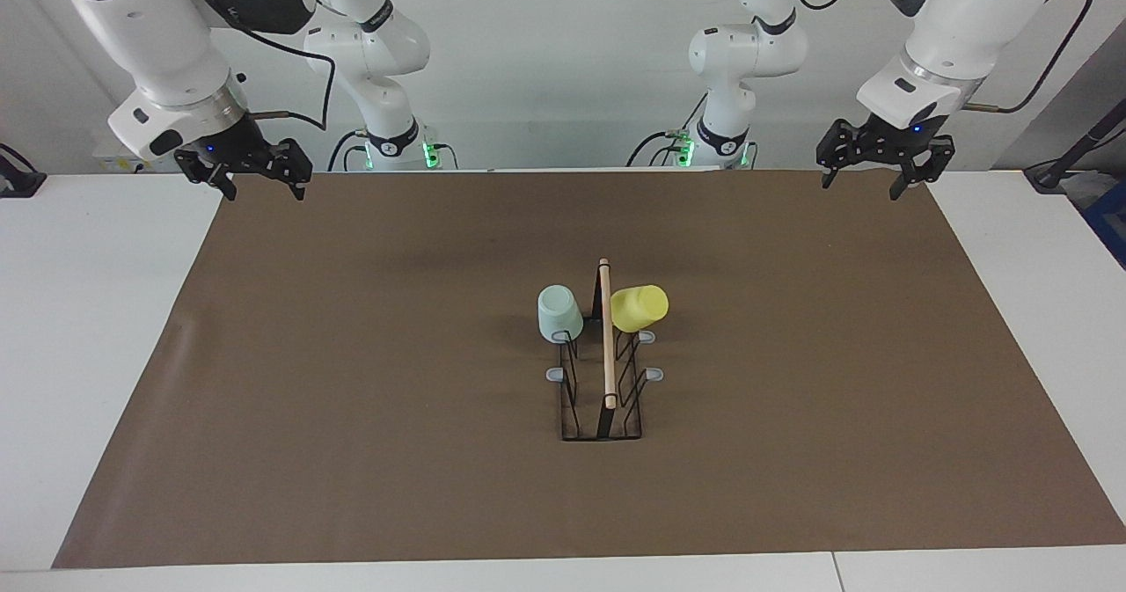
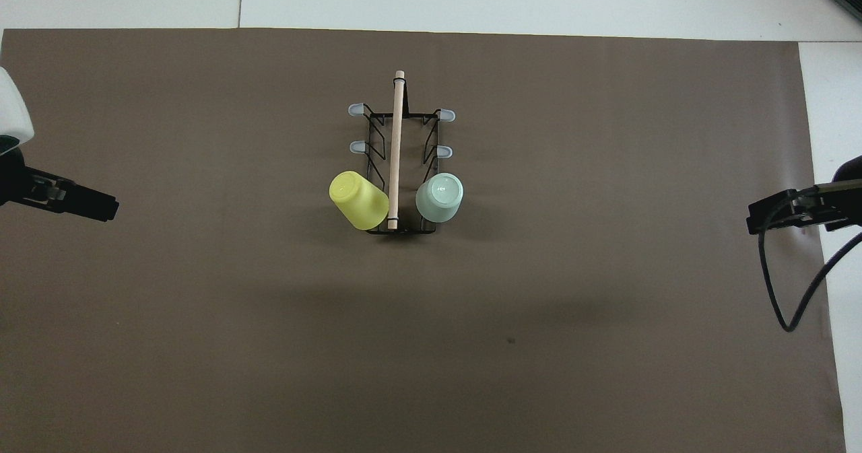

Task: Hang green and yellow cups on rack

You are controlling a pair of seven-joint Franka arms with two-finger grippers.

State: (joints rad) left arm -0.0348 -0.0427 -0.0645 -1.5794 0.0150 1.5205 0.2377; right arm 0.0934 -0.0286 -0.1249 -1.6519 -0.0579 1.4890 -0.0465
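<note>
Green cup (image 1: 559,312) and yellow cup (image 1: 639,307) hang on the rack (image 1: 603,398) — left hand (image 1: 880,170) and right hand (image 1: 244,171) wide open, empty.

Sole obstacle mid-mat: cup-laden rack (image 1: 603,381)

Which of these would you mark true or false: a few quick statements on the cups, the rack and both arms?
1. The green cup and the yellow cup both sit upturned on the rack. True.
2. The cups hang at the rack's end farther from the robots. False: they hang at the end nearer to the robots.
3. The left gripper holds the yellow cup. False: it hangs empty, jaws open, over the mat's edge.
4. The right gripper is open and empty. True.
5. Four grey prong tips are bare. True.
</note>
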